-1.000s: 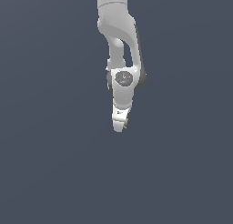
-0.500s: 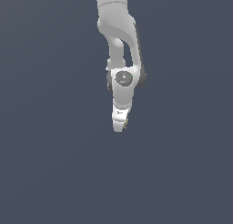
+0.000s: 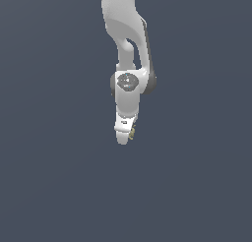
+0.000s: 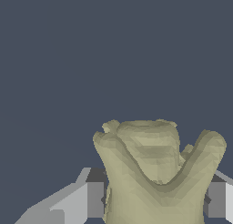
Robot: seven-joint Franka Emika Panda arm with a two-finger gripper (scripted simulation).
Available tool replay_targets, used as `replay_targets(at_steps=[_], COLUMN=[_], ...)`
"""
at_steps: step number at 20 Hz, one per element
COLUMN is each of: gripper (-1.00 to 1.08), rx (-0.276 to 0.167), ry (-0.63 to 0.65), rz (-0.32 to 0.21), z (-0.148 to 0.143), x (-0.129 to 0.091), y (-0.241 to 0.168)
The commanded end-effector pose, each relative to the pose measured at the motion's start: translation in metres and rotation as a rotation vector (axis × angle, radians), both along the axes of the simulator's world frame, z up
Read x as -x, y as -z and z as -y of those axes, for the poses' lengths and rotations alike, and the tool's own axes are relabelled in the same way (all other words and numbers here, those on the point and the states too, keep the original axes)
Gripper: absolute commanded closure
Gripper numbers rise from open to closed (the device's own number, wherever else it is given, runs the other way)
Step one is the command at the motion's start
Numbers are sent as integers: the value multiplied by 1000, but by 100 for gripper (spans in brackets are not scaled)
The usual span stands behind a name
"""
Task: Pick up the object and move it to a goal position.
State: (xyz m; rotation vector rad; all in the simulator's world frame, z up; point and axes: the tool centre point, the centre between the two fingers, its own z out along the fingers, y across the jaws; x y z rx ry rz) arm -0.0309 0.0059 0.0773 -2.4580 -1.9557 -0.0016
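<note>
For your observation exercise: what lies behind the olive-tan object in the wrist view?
Behind the olive-tan object only plain dark grey background shows. The grey fingers flank it; whatever lies directly behind its body is covered.

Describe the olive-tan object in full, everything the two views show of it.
The object is an olive-tan, matte, faceted lump with a ridged middle and stubby lobes flaring out at its sides. In the wrist view it fills the space between the two grey fingers, which flank it on either side. In the exterior view only a sliver shows beside the tip of the white gripper, against the plain dark background. Whether anything lies under it cannot be told.
</note>
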Motion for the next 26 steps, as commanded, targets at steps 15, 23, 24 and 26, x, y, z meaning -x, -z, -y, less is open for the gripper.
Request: replay_targets(at_steps=[15, 23, 24, 26], gripper=[108, 108, 108, 108], rx=[-2, -1, -1, 0], ry=[0, 1, 1, 1], rz=[0, 0, 0, 0], z=[79, 109, 111, 116], x=[-80, -111, -114, -119], y=[-99, -135, -138, -143])
